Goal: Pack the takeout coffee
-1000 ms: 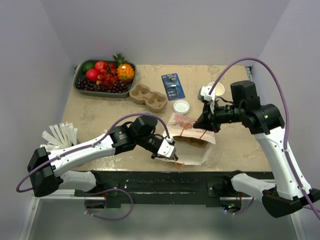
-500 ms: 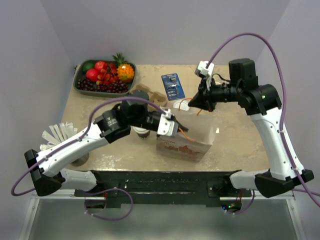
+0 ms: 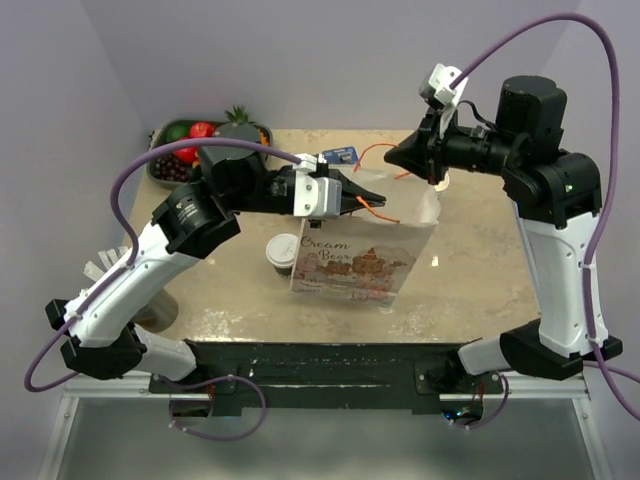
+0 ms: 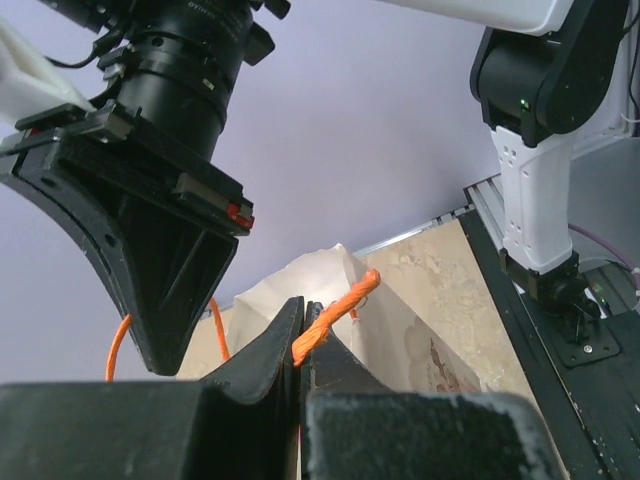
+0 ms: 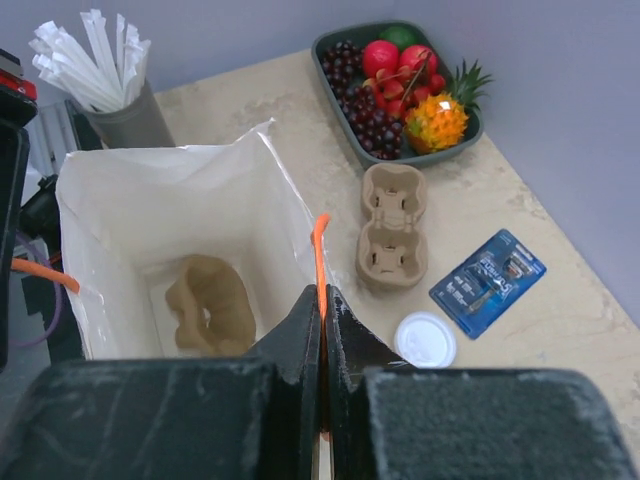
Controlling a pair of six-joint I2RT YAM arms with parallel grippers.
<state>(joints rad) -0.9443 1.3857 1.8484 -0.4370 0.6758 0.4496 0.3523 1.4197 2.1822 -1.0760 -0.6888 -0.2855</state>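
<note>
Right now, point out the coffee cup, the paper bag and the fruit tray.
coffee cup [image 3: 283, 250]: top external view, its top.
paper bag [image 3: 352, 262]: top external view, printed front.
fruit tray [image 5: 328, 40]: right wrist view, its rim.

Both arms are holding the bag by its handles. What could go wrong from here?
1. The left gripper and right gripper each pinch only a thin orange handle; a slip or tear would drop the paper bag.
2. The coffee cup stands right beside the bag; a swing could topple it.
3. Neither gripper is free, so releasing a handle to fetch the cup may let the bag slump.
</note>
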